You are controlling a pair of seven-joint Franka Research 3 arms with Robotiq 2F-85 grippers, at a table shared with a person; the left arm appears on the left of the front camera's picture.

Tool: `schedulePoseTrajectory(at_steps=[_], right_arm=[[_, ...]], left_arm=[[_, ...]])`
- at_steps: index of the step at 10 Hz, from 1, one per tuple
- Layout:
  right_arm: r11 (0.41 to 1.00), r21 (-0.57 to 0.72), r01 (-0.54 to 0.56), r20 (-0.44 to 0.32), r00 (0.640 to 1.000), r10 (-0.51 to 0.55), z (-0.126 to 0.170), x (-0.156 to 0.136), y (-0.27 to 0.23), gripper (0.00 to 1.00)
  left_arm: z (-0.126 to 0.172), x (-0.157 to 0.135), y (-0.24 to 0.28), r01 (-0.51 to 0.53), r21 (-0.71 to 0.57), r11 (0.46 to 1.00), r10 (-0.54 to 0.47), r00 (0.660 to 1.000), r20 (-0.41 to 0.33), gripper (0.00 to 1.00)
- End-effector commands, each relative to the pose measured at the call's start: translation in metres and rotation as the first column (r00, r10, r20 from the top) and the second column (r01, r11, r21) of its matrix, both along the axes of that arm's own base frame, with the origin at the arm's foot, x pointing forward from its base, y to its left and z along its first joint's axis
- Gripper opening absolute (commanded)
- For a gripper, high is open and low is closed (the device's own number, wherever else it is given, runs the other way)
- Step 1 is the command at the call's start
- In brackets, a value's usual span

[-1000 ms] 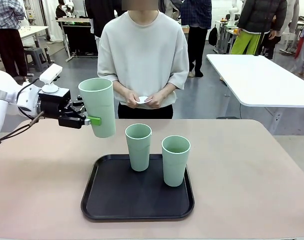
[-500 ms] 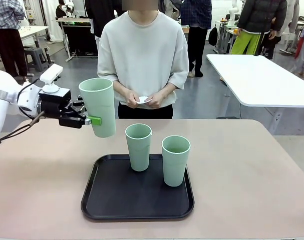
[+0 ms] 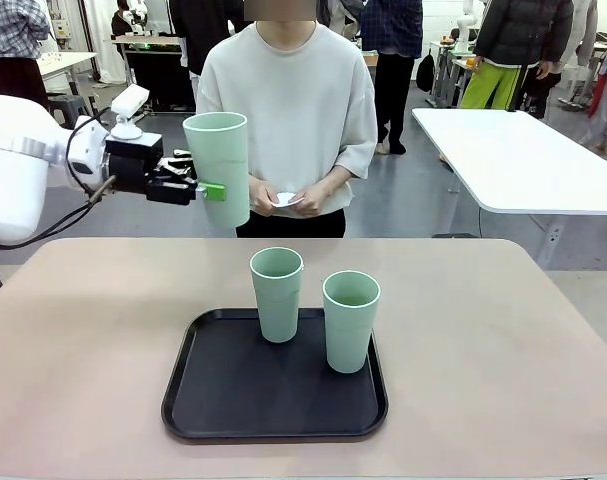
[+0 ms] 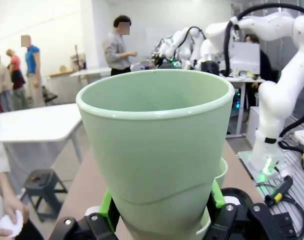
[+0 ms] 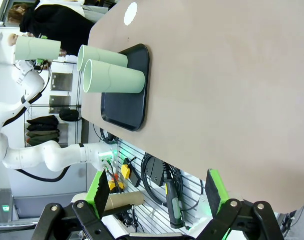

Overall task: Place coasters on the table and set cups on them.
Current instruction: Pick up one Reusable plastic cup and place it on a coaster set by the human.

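Observation:
My left gripper [image 3: 215,190] is shut on a mint-green cup [image 3: 218,168] and holds it upright in the air, above the far left part of the table [image 3: 503,340] and in front of the person. In the left wrist view that cup [image 4: 157,140] sits between the green pads [image 4: 107,210]. Two more cups [image 3: 277,293] [image 3: 350,320] stand on the black tray [image 3: 183,400]. The person holds white coasters [image 3: 286,199] in both hands at waist height. My right gripper [image 5: 158,192] is open and empty, beyond the table's edge, with both tray cups [image 5: 114,77] in its view.
A white table [image 3: 523,160] stands behind on the right, with people and other equipment farther back. In the right wrist view a small white round spot [image 5: 130,12] shows on the tabletop near its far end; I cannot tell what it is.
My left gripper has lifted the cup higher and carried it a little to the right, toward the person. The tray cups and the person's hands have stayed put.

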State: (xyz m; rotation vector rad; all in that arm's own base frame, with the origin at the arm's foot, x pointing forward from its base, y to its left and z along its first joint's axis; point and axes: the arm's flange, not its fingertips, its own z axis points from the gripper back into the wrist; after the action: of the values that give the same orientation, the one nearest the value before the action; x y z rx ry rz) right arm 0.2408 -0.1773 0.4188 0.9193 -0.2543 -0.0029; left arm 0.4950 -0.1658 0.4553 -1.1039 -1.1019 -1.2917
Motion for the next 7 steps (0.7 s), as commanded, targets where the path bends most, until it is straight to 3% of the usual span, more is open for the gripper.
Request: schedulePoseTrajectory(at_steps=[1, 7], right_arm=[[1.000, 0.018, 0.002, 0.011, 1.000, -0.002, -0.001, 0.001, -0.001, 1.00], [1.000, 0.018, 0.002, 0.011, 1.000, -0.002, -0.001, 0.001, -0.001, 1.00]], left_arm=[[-0.008, 0.023, -0.009, -0.027, 0.006, 1.000, 0.027, 0.999, -0.043, 0.84], [-0.065, 0.098, 0.001, 0.113, -0.077, 0.991, -0.115, 0.993, -0.020, 0.84]])
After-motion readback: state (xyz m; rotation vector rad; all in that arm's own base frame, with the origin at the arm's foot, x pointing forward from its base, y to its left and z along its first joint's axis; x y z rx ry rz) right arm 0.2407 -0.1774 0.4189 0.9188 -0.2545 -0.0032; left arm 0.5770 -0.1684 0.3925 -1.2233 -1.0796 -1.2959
